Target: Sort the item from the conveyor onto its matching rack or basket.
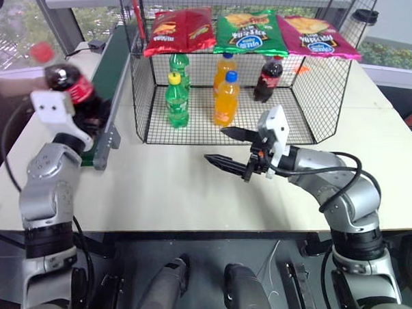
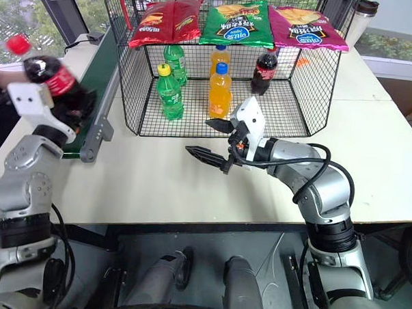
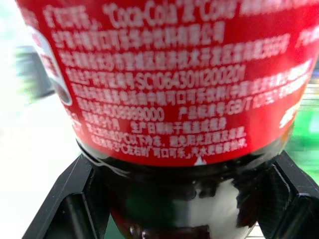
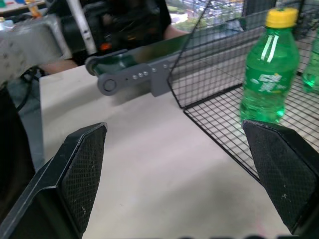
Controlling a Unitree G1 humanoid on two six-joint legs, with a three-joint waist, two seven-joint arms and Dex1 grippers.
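My left gripper (image 1: 87, 112) is shut on the item, a small cola bottle (image 1: 67, 82) with a red cap and red label. The bottle is tilted, cap up and to the left, and hangs above the near end of the dark-green conveyor (image 1: 113, 63). The left wrist view has the bottle's label (image 3: 164, 74) close up between the two black fingers (image 3: 75, 199). The black wire-mesh rack (image 1: 311, 97) stands at the table's back. My right gripper (image 1: 225, 147) is open and empty, held over the table just in front of the rack.
On the rack's floor stand two green bottles (image 1: 175, 100), two orange bottles (image 1: 226, 97) and a cola bottle (image 1: 269, 78). Three chip bags (image 1: 251, 30) lie on its top. A cup (image 1: 366, 18) stands at the back right. A person's arm (image 4: 174, 32) is to the left of the conveyor.
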